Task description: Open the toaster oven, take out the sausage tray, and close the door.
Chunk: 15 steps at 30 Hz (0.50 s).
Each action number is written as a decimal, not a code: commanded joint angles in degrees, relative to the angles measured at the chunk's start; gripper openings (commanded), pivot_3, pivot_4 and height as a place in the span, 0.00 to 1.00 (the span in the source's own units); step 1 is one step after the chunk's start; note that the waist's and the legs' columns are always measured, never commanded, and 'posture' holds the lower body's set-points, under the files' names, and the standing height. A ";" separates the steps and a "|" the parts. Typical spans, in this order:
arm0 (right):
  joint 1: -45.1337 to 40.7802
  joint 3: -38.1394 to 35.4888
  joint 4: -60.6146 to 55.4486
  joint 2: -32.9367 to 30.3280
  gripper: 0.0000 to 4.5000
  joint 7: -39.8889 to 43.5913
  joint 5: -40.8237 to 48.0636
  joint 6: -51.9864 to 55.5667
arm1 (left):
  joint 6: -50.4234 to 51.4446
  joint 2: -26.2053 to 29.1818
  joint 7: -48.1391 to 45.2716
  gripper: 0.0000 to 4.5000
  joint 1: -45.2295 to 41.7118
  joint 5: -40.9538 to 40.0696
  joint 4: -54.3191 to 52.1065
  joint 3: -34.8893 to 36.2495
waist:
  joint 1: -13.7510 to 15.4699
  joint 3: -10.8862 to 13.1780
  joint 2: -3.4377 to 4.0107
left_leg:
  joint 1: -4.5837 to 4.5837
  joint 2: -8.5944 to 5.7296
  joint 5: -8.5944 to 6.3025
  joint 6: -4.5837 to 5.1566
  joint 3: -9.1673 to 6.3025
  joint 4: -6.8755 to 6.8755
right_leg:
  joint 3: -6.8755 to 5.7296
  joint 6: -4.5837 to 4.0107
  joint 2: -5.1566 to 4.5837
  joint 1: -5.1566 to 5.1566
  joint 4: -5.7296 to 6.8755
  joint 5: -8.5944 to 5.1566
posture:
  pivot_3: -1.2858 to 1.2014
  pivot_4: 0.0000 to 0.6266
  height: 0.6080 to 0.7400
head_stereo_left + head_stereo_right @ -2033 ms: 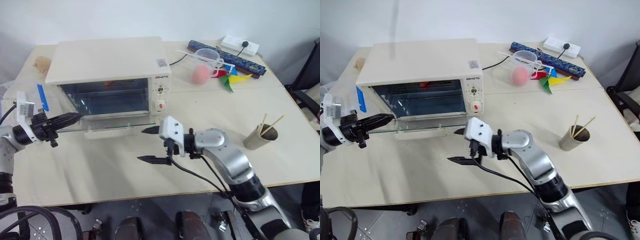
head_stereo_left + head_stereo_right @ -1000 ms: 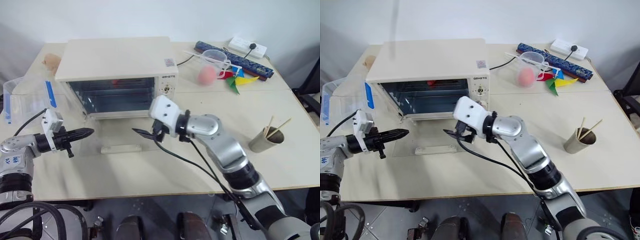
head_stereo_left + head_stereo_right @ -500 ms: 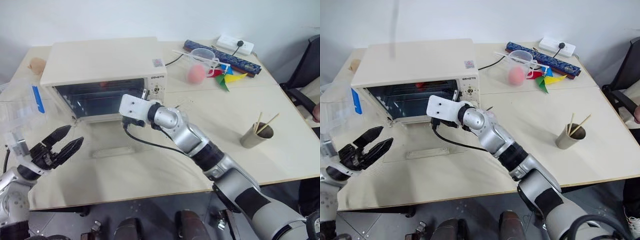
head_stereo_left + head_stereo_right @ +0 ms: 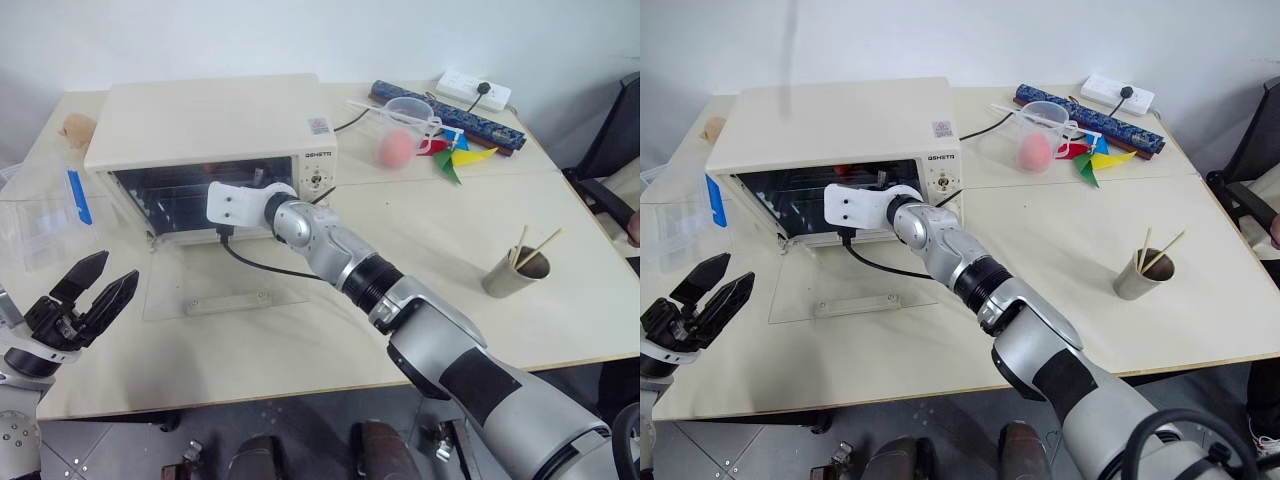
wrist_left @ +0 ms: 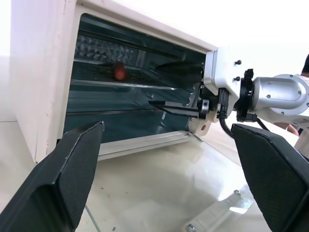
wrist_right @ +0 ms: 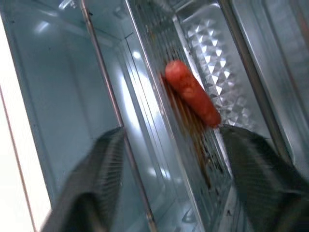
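Toaster oven point(image 4: 215, 140), a large cream-white boxy appliance with a control panel of knobs at its right end, sits at the upper left of the head views on a pale wooden table point(image 4: 420, 250). Its door point(image 4: 225, 285), a clear glass panel with a long cream-white bar handle point(image 4: 233, 301), lies folded down flat on the table in front of the open cavity, left of centre. Inside, the sausage tray point(image 6: 193, 116), a shallow silver metal tray with a ridged bottom and brown grease stains, rests on the upper rack; one red sausage point(image 6: 192, 92) lies on it.

The right gripper point(image 5: 176, 107) reaches into the oven mouth from the right, its white wrist block just outside the opening. In the right wrist view its two black fingers point(image 6: 104, 164) stand apart on either side of the sausage and tray edge, not visibly touching either; whether they grip anything I cannot tell.

The left gripper point(image 4: 90, 290) hovers at the lower left of the head views, off the table's front corner, its fingers spread wide and holding nothing.

A clear plastic box with a blue clasp point(image 4: 45, 215) stands left of the oven. At the upper right lie a clear measuring jug point(image 4: 412, 118), a pink ball point(image 4: 392, 149), a colourful paper pinwheel point(image 4: 458, 158) and a white power strip point(image 4: 474, 90). A brown metal cup with wooden sticks point(image 4: 512, 272) stands at the right.
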 commanded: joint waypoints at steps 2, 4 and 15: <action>-3.16 0.37 2.71 1.22 0.35 -3.52 -2.55 -2.14 | -0.80 0.51 0.62 1.00 -0.58 -1.12 -2.01 1.03 | 0.02 0.00 0.00 | 0.00 -0.01 0.00 0.00 -0.01 0.00 | 0.01 0.00 -0.01 0.00 0.00 0.00 | 0.52 0.24 1.00; -3.41 0.59 2.91 1.06 0.17 -4.02 -3.38 -2.87 | -0.78 0.68 0.85 1.00 -1.34 -1.03 -1.63 0.69 | -0.01 0.00 0.01 | 0.00 0.00 0.00 0.00 0.00 0.00 | 0.00 0.00 0.00 0.00 0.00 0.00 | 0.52 0.24 1.00; -1.85 0.68 -2.19 0.16 0.01 -3.40 -5.79 -3.38 | 0.00 1.60 1.14 1.00 -6.08 0.03 1.18 -1.53 | -0.35 0.01 0.02 | -0.03 0.02 0.01 -0.01 0.00 -0.02 | 0.00 -0.01 0.02 -0.02 -0.01 0.00 | 0.52 0.24 1.00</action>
